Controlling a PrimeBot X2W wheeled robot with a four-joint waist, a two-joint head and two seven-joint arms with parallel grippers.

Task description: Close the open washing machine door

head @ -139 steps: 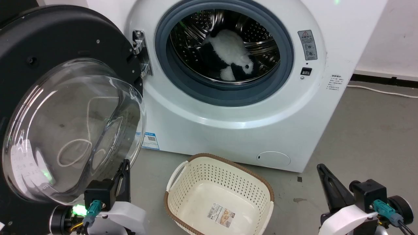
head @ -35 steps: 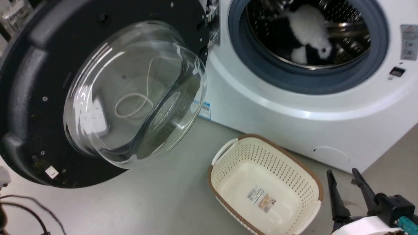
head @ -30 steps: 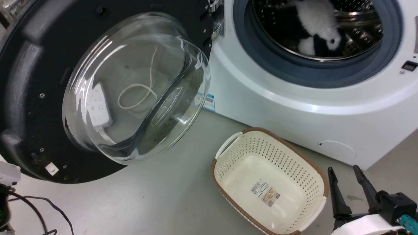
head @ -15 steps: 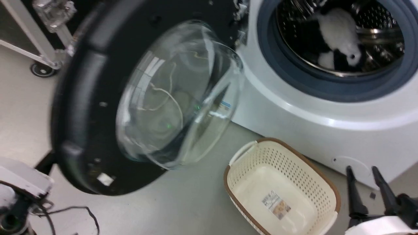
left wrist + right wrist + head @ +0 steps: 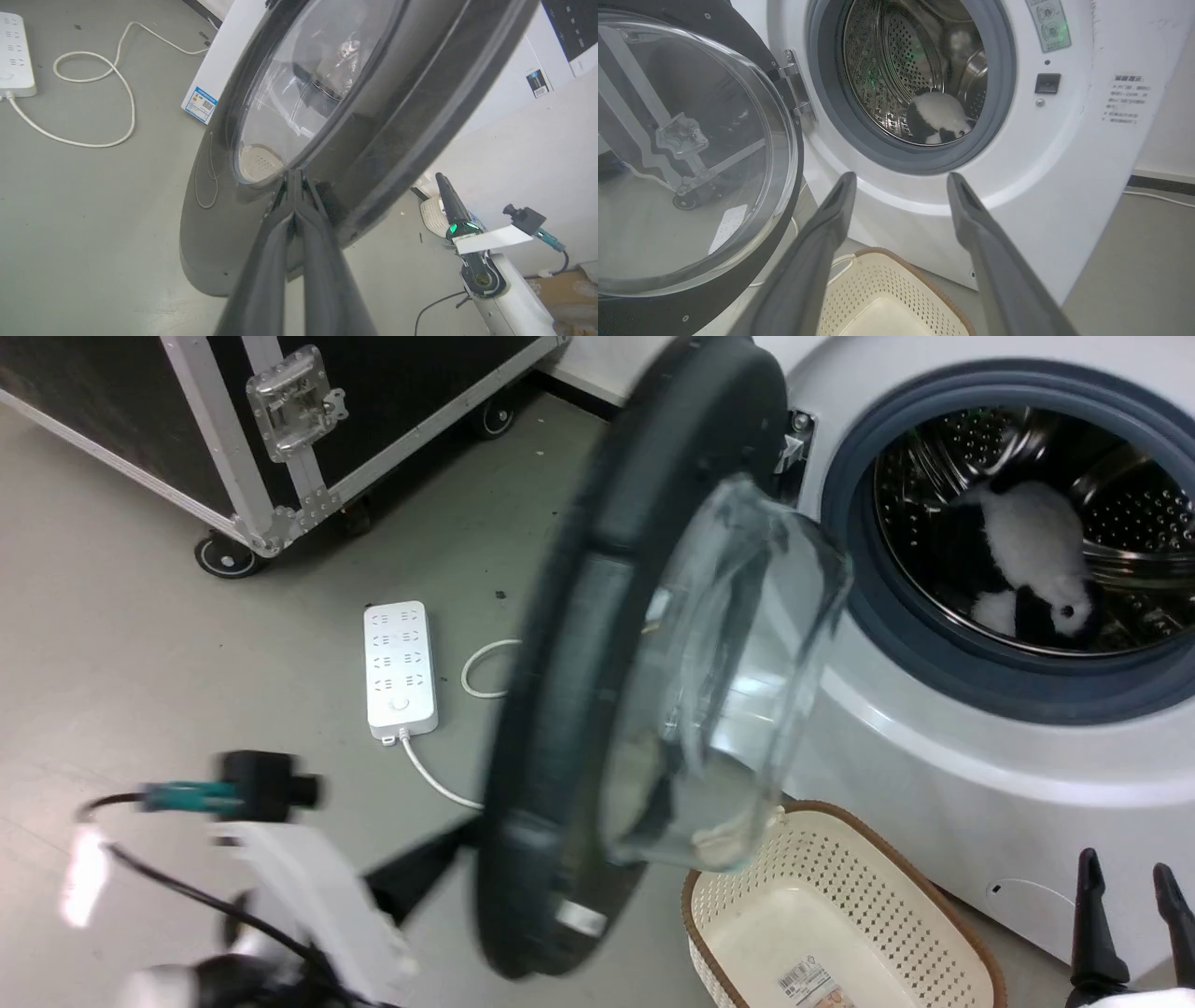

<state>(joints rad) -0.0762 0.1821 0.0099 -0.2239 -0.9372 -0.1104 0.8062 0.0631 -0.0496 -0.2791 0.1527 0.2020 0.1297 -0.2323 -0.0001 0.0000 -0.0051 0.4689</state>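
We list the washing machine door (image 5: 569, 691) as partly closed: it hangs on its hinge at the left of the opening, turned nearly edge-on to the head camera, its glass bowl pointing toward the drum but well short of the grey seal. We judge the task roughly half done. What is left is the rest of the swing and a firm press until the catch meets the black latch slot (image 5: 1048, 83) on the right of the washing machine (image 5: 934, 775). The left gripper (image 5: 294, 176) has its fingers brought together with nothing between them, tips against the door's outer face at the lower edge of the window, placed to push. The right gripper (image 5: 901, 179) hangs low before the machine, fingers spread wide and empty. In the drum we note a black-and-white plush toy (image 5: 1027, 537). On the floor are a cream perforated basket (image 5: 822, 877) just below the door's lower edge, a white power strip (image 5: 401, 667) with its cord, and a black wheeled case (image 5: 280, 411). Writing: a blue sticker (image 5: 202, 103) low on the machine's front carries a square code, its text too small to read; a grey warning label (image 5: 1048, 23) shows round pictograms; a block of small print (image 5: 1127, 100) to its right is illegible; the basket's label (image 5: 812, 985) bears a barcode. No brand name is legible to us.
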